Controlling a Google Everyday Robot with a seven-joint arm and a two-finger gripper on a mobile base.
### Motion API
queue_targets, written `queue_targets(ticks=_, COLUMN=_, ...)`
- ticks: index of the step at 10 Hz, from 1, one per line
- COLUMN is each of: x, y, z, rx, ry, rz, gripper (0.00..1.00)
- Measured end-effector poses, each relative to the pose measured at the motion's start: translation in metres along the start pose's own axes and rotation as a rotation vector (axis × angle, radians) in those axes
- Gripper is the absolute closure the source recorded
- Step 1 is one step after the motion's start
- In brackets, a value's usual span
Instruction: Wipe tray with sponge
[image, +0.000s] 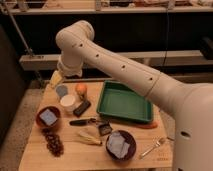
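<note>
Camera view: the tool (56, 78) hangs at the upper left of the wooden surface (75, 156), its jaws apart and empty. The large green rectangular plastic tray (125, 102) sits centre-right. The small pale blue-grey square sponge (48, 117) lies in a reddish-brown bowl (38, 118) at left.

The gripper (56, 79) is mostly hidden behind the wrist of the arm (115, 62); only a yellowish tip is seen, over the far left corner of the table (75, 157). The arm is cut off by the right edge, and the table's right side is covered by it. The far rim of the tray (125, 102) is partly overlapped by the arm. An orange strip (150, 125) is partly concealed behind the tray's near wall. The sponge (48, 117) is reduced to a pale blur in a bowl (39, 119). A small dark object (105, 129) cannot be identified.
</note>
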Motion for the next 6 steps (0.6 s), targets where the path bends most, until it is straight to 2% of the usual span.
queue_targets(ticks=1, x=-0.001, y=-0.010, z=0.018, rx=0.007, ry=-0.023, rz=-0.028, gripper=0.20)
queue_targets(ticks=3, x=-0.003, y=-0.019, z=0.036, rx=0.008, ry=-0.048, rz=-0.057, gripper=0.20)
queue_targets(ticks=6, x=0.000, y=-0.032, z=0.052, rx=0.028, ry=-0.055, rz=-0.078, gripper=0.20)
